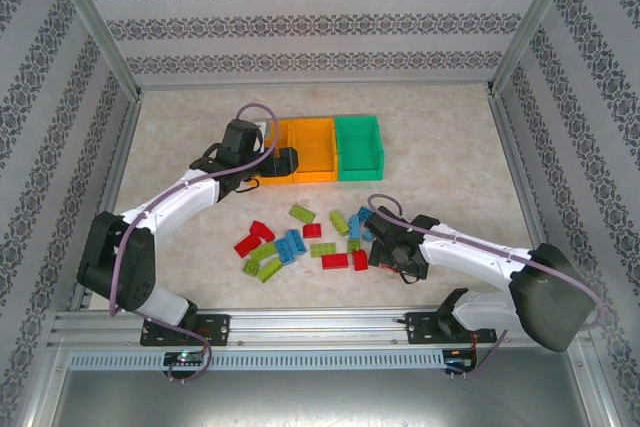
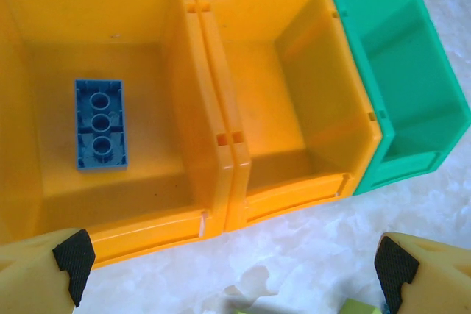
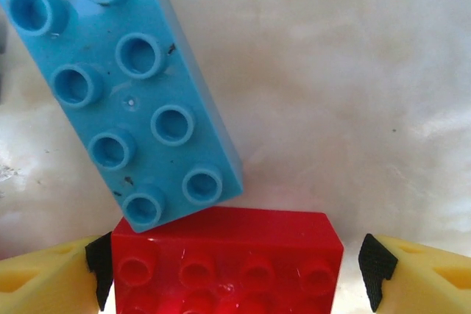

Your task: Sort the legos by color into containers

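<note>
my left hand [image 2: 228, 277] was wide open above the left orange bin [image 2: 44, 5], and one blue lego [image 2: 99, 124] lay inside it. my right hand [image 3: 235, 277] had its fingers apart, one on each side of a red lego [image 3: 228, 244] on the surface [image 3: 353, 108]. a light blue lego [image 3: 125, 93] touched the red one.

Two orange bins [image 1: 313, 150], one green bin [image 1: 358, 144], and roughly seventeen loose bricks [image 1: 335, 261] in three colours.
</note>
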